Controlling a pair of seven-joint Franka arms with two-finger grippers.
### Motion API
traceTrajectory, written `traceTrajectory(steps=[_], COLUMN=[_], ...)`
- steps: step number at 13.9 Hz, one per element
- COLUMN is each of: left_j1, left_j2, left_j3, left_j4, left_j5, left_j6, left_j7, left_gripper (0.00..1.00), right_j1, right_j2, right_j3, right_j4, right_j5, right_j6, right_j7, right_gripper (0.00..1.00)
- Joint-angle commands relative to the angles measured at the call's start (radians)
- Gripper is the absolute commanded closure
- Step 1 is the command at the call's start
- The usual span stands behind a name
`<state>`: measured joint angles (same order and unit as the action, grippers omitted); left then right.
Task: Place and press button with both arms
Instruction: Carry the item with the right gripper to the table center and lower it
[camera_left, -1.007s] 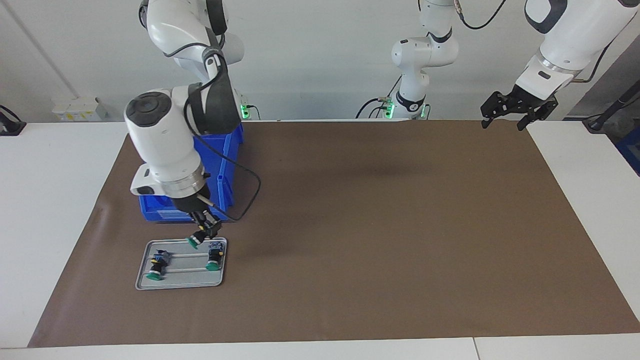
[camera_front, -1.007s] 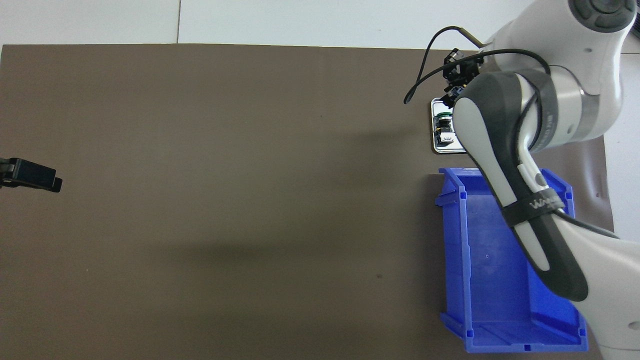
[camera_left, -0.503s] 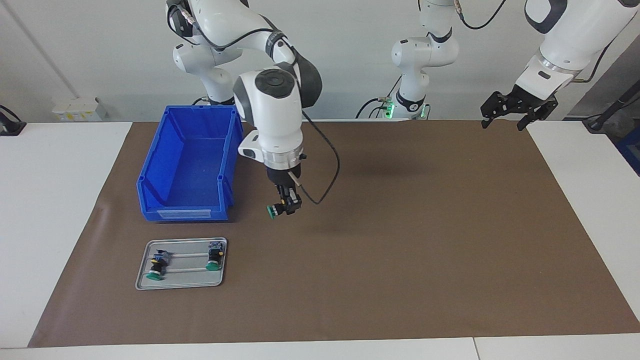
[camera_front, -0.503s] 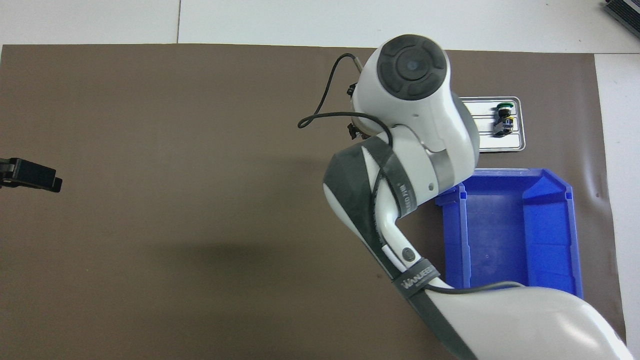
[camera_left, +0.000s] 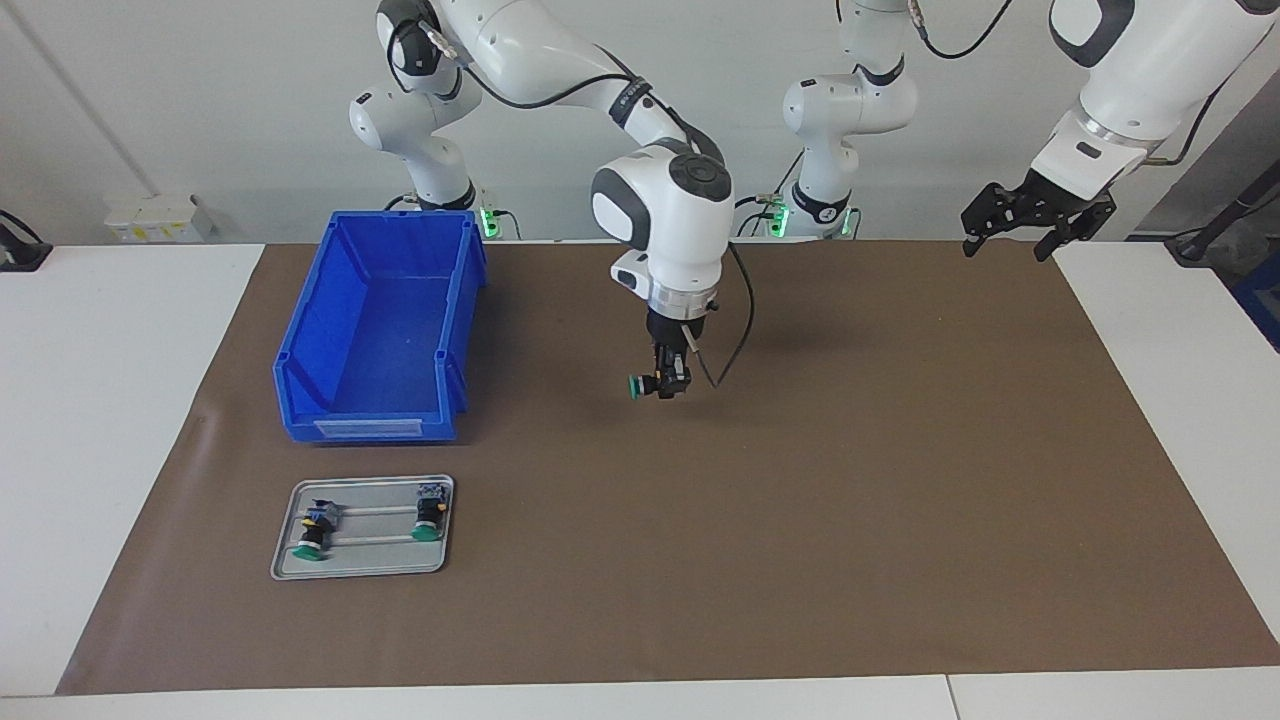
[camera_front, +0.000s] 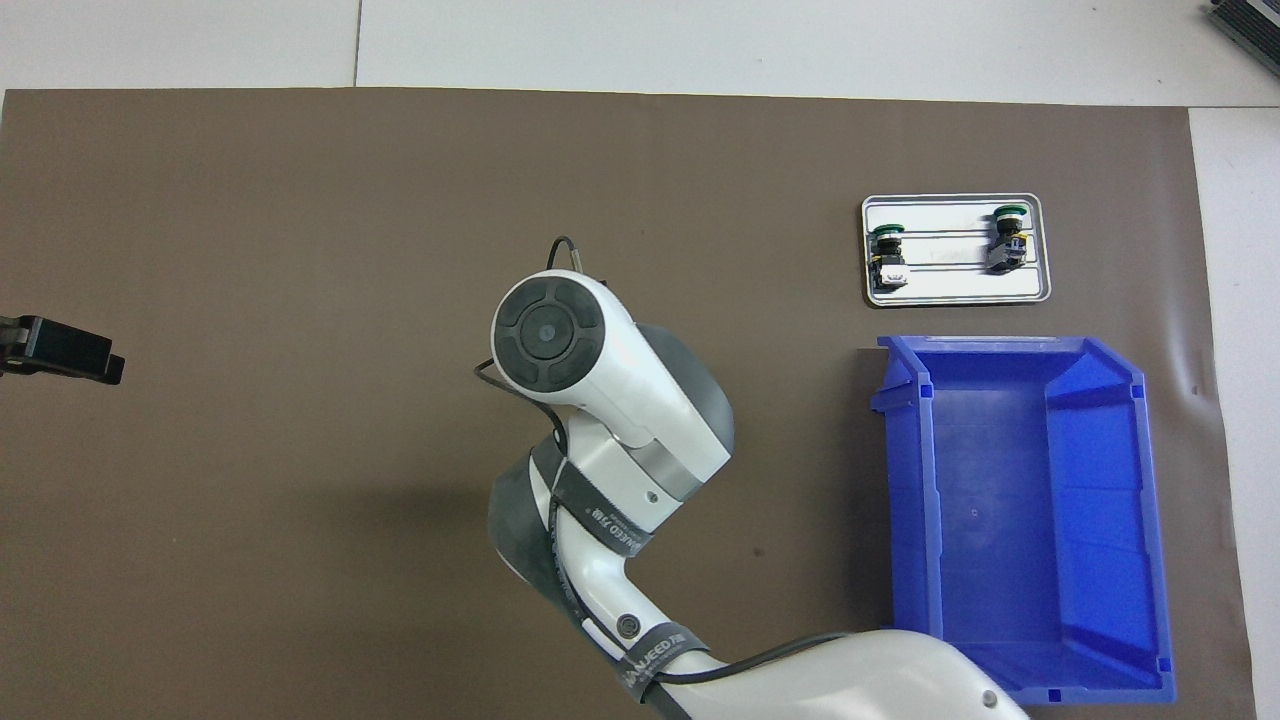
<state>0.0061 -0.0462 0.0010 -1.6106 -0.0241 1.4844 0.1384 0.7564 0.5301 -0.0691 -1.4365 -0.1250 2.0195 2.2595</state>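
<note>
1. Over the middle of the brown mat (camera_left: 800, 500) that covers the table, the right gripper (camera_left: 668, 385) hangs in the air, pointing straight down from its white arm.
2. Its fingers are clamped on the button (camera_left: 640, 385), held sideways with the green cap facing the right arm's end of the table. The button is off the mat, with a faint shadow under it.
3. In the overhead view the arm's wrist hides both the gripper and the button.
4. The sideways hold probably comes from gripping the barrel as the button lay on its side; it would need to be set down with the cap reachable for a press.
5. At the right arm's end of the table sits a small metal tray (camera_left: 360, 568) holding two spare switches (camera_left: 428, 520), each lying on its side, one toward each end of the tray.
6. A blue bin (camera_left: 380, 320) stands just beside the tray, nearer to the robots, and looks empty.
7. The left gripper (camera_left: 1035, 215) waits, raised over the middle of the mat's edge at the left arm's end of the table, fingers apart and holding nothing, likely kept free for the pressing step.
</note>
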Motion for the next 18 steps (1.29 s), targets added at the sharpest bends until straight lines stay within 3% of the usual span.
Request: traceTrajectory(steps=[1,4,13,14,15,16,18], left_j1=[0.0,0.0,0.0,-0.001,0.0,0.0,-0.001], left_j2=[-0.024,-0.024,-0.024,-0.024,-0.024,-0.024,-0.024], left_j3=[0.0,0.0,0.0,0.0,0.0,0.0,0.0], left_j4=[-0.029,-0.029,-0.029,-0.029,-0.029,-0.029,-0.029], left_j5=[0.009,0.009,0.009,0.009,0.009,0.009,0.009], left_j6=[0.01,0.01,0.01,0.01,0.01,0.01,0.01], left_j7=[-0.006,-0.006,-0.005,-0.006,-0.006,-0.006,-0.006], left_gripper=[0.0,0.0,0.0,0.0,0.0,0.0,0.0], right_j1=[0.03,0.069,0.084,0.095,0.097,0.097,0.1], right_j2=[0.025,0.024,0.004,0.004,0.004,0.004,0.004], right_j3=[0.005,0.003,0.005,0.003,0.003,0.003,0.003], right_j4=[-0.042,-0.139,-0.214,-0.216,-0.216,-0.214,-0.205], right_j5=[-0.028,-0.028,-0.035,-0.033,-0.033,-0.036,-0.048], right_j6=[0.073,0.158,0.205,0.205,0.205,0.205,0.202], right_j7=[0.084,0.127,0.124,0.129,0.129,0.124,0.117], right_gripper=[1.0,1.0,1.0,0.62,0.13,0.0,0.0])
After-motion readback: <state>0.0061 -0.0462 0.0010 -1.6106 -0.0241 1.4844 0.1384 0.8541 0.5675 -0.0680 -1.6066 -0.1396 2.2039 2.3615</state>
